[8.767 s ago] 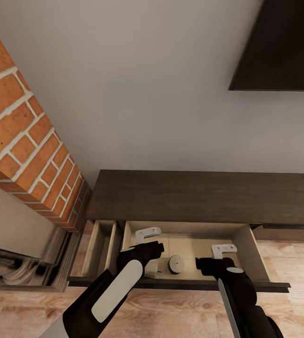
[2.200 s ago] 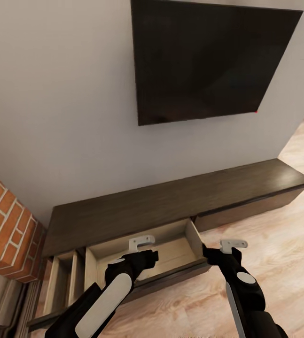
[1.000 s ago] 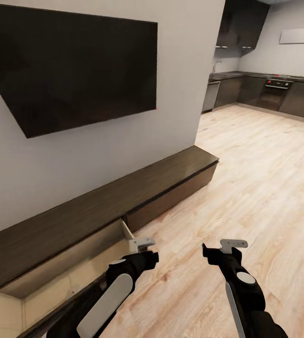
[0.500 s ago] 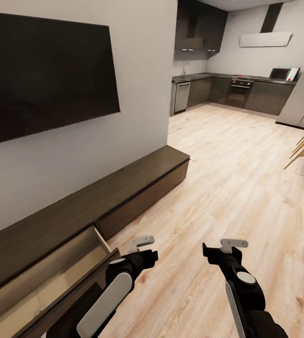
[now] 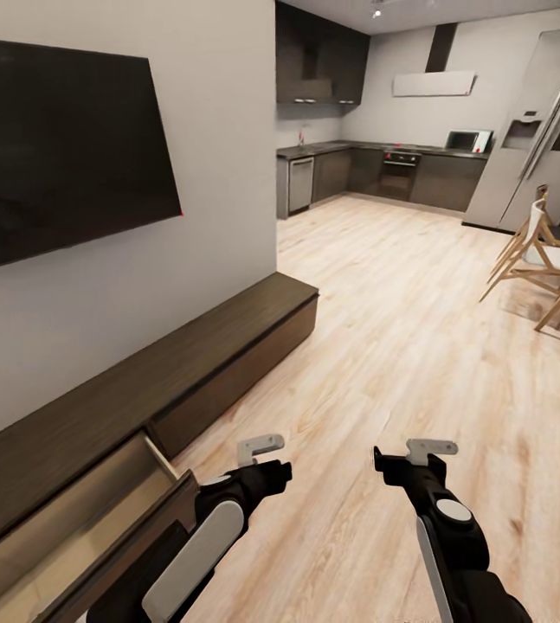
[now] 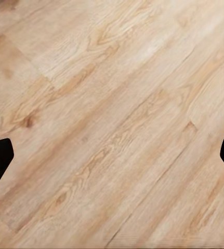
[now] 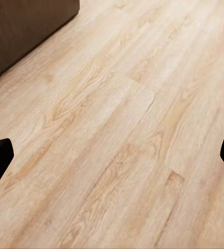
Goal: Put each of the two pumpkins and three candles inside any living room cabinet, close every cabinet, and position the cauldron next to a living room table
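Long low dark-brown wood cabinet (image 5: 184, 363) runs along the wall at left, near drawer pulled out. Left gripper (image 5: 260, 450) and right gripper (image 5: 431, 449) hang over pale plank floor (image 5: 418, 346), fingers spread wide, holding nothing.

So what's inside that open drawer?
The open drawer of the cabinet shows pale wood walls and floor. Nothing shows on the visible part; the front panel and the left arm cover the rest.

Head camera: high, facing forward and down; cabinet (image 5: 184, 363) at 9 o'clock, kitchen at 12. Both wrist cameras face down, close over the floor (image 6: 112, 114) (planks shared with head view).
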